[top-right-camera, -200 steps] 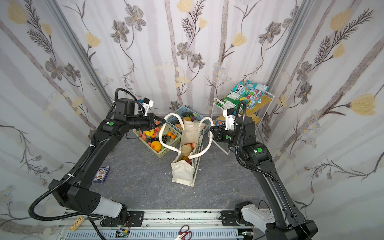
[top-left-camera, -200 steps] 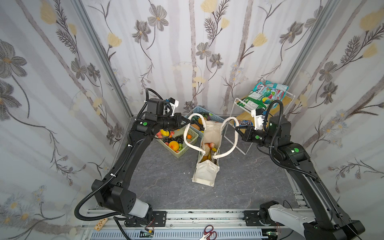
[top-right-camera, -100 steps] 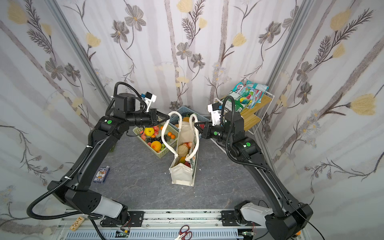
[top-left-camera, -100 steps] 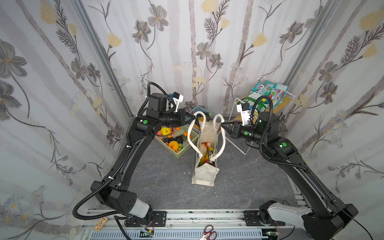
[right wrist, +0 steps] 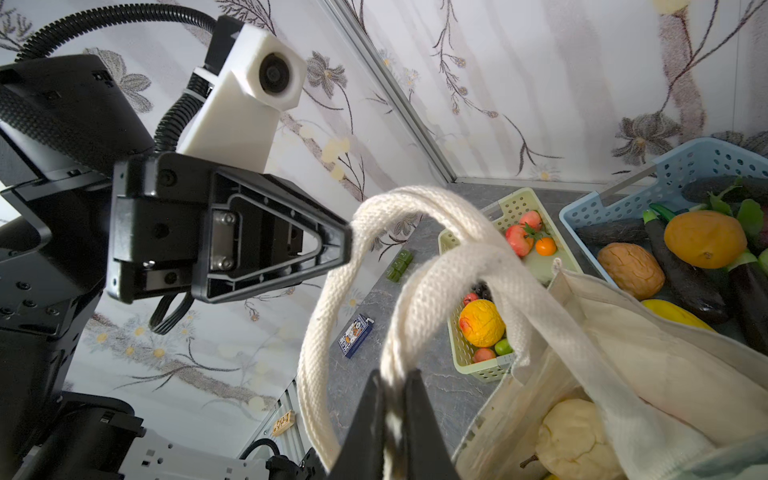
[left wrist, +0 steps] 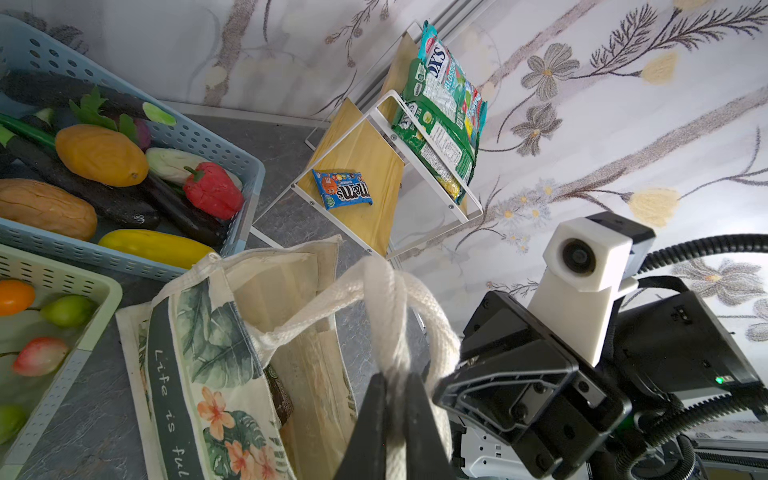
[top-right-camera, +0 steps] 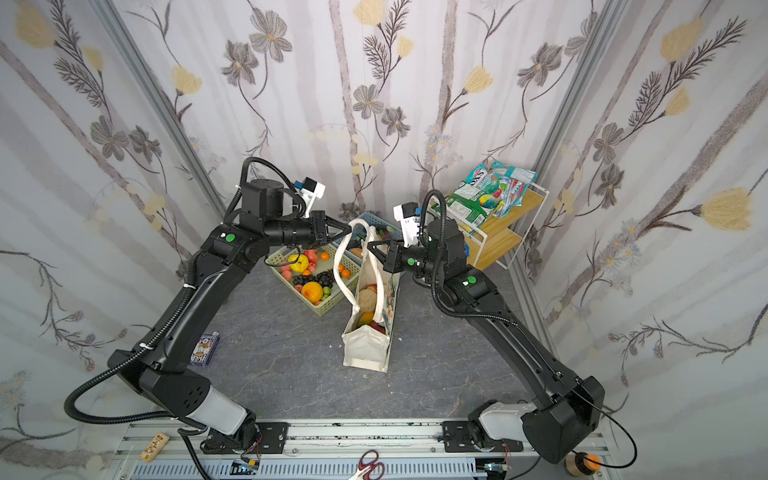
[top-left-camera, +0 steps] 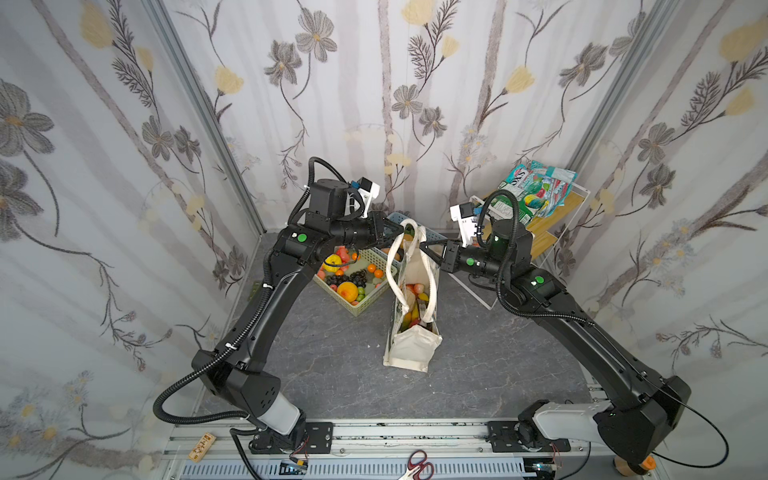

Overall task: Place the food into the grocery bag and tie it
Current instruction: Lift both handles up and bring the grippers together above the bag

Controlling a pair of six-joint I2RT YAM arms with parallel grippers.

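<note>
Two grippers meet above the grocery bag, which stands upright on the grey tabletop at the centre of both top views.

Left gripper: jaws closed on rope handle A, with the cord pinched between the fingers (clearest in the left wrist view).

Right gripper: jaws closed on rope handle B, pinched in the same way.

Both handles are raised into tall loops. Their tops sit close together over the bag mouth and are not yet knotted.

Food lies inside the bag. A beige pear-like fruit and a red apple lie uppermost, with yellow and orange pieces beneath them.

Surroundings, read from the bag in the top views:
- **10 o'clock:** a pastel green basket of toy fruit, just beside the bag.
- **12 o'clock:** a blue basket of toy vegetables, partly hidden behind the handles.
- **2 o'clock:** a wooden rack with snack packets on its upper shelf.
- **9 o'clock:** a small card box on the tabletop, well apart from the bag.
- **6 o'clock:** red-handled scissors on the front rail.
</note>
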